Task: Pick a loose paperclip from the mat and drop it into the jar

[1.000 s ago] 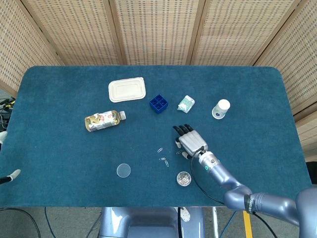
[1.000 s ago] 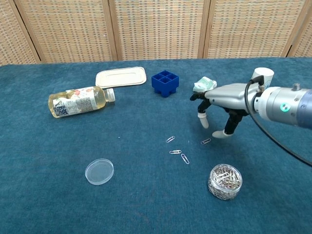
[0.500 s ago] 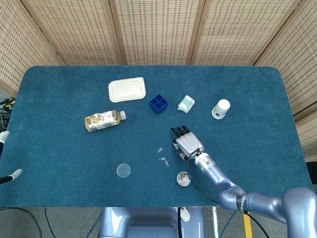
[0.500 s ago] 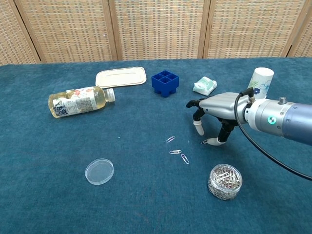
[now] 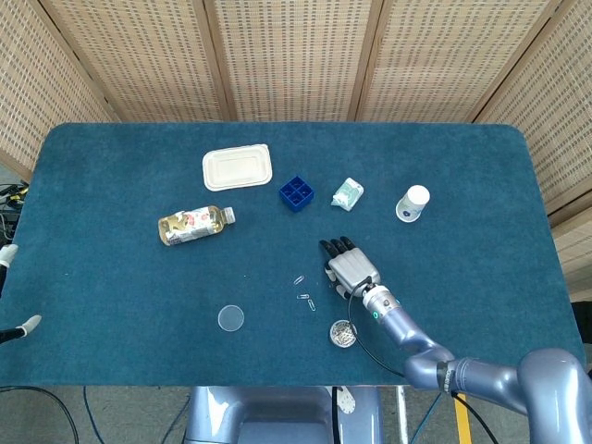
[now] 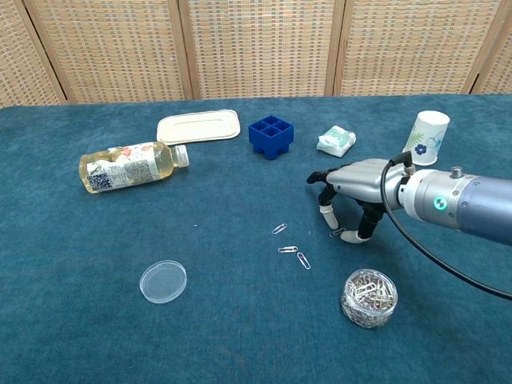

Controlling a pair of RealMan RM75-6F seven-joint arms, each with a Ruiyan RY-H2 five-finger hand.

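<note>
Paperclip (image 6: 338, 233): it lies on the mat directly under the right hand (image 6: 352, 192), between the downward-curled thumb and fingers (image 6: 326, 214). Whether it is pinched or merely touched cannot be told.

Far left of the hand, at the table edge, a white fingertip of the left hand (image 5: 26, 325) is seen; its state cannot be told.

Left of the hand, a bottle (image 6: 130, 166) lies on its side, a white tray (image 6: 198, 126) lies beyond it, and a clear lid (image 6: 163, 282) lies nearer the camera. Three loose clips (image 6: 290, 249) lie just left of the hand. A blue block (image 6: 271, 136) stands beyond and left of it.

The jar (image 6: 369, 298), filled with clips, stands just in front of the hand. A wrapped packet (image 6: 336, 141) lies just beyond it; a paper cup (image 6: 426, 137) stands beyond and right.

The surface is a dark blue carpet-like mat (image 5: 111, 277). The table is backed by woven wicker screens (image 5: 287, 55).
</note>
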